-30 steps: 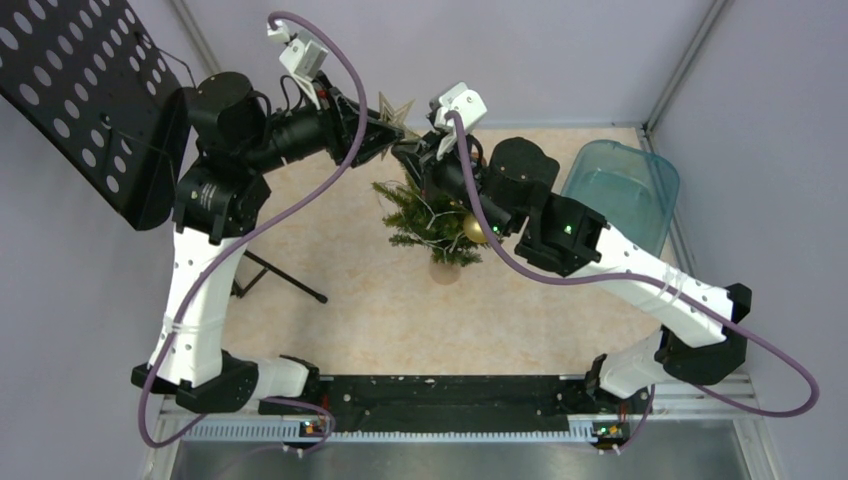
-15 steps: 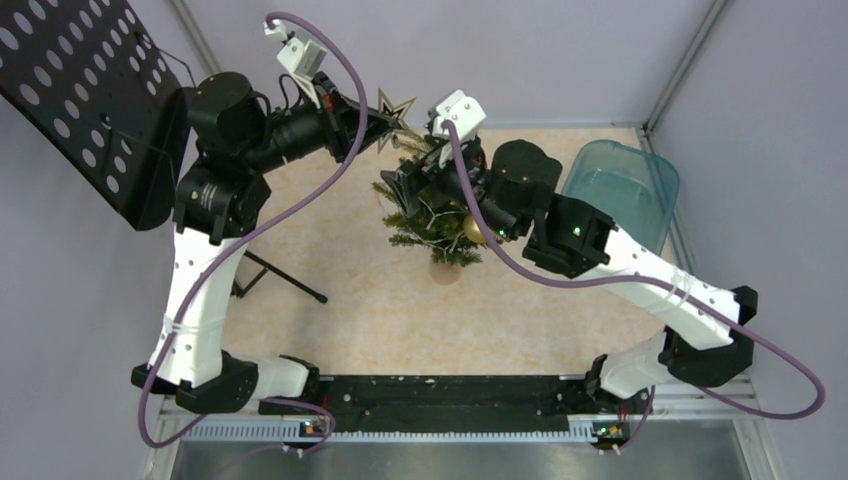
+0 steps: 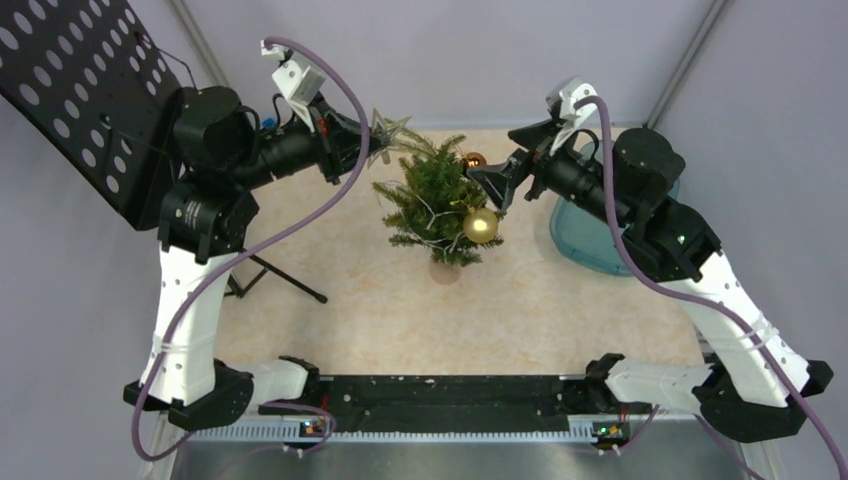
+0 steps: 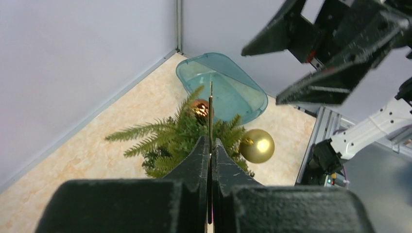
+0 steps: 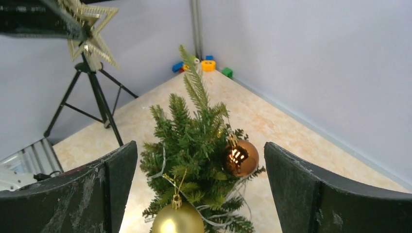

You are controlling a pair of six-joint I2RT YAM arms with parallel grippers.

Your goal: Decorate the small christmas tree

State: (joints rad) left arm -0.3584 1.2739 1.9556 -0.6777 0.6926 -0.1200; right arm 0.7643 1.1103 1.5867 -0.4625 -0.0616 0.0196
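The small christmas tree (image 3: pixel 432 200) stands mid-table with a white light string, a gold ball (image 3: pixel 481 225) on its front right and a copper ball (image 3: pixel 474 160) near its top right. My left gripper (image 3: pixel 367 140) is shut on a gold wire star (image 3: pixel 390 127), held just left of the treetop. In the left wrist view the star (image 4: pixel 210 109) shows edge-on between the shut fingers (image 4: pixel 199 160), above the tree (image 4: pixel 170 141). My right gripper (image 3: pixel 497 185) hangs wide open to the right of the tree. In its wrist view the tree (image 5: pixel 192 136), both balls and the star (image 5: pixel 90 29) lie ahead.
A clear blue tub (image 3: pixel 605 235) sits at the right, under the right arm. A black perforated stand (image 3: pixel 90 90) with tripod legs (image 3: pixel 285 282) fills the left. Small coloured blocks (image 5: pixel 206 63) lie in the far corner. Grey walls close in the back and sides.
The left gripper shut on the star. The right gripper opened, let the star go and swung away to the right of the tree.
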